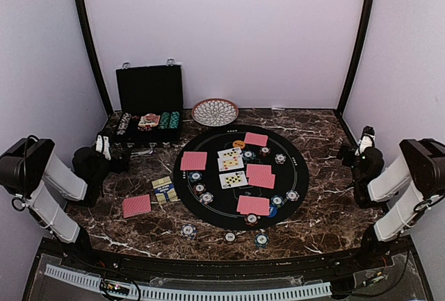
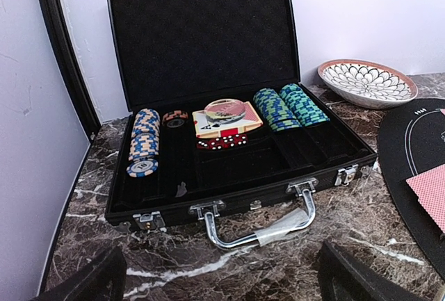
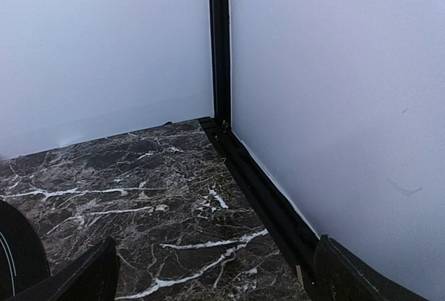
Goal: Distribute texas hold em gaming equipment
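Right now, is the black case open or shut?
The case is open: its lid stands upright and the chip stacks inside show.

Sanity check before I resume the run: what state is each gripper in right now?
left gripper: open, holding nothing, facing the black case.
right gripper: open, holding nothing, over the marble table.

Marble table [image 3: 139, 190] fills the lower left. A black post [image 3: 220, 44] stands at 12 o'clock between two white walls [image 3: 104, 51]. A black rail [image 3: 268, 197] runs from the post toward 5 o'clock. A black mat [image 3: 17, 252] edge shows at 8 o'clock. The right gripper [image 3: 219, 283] has its fingers [image 3: 80, 277] wide apart, at 7 and 5 o'clock.
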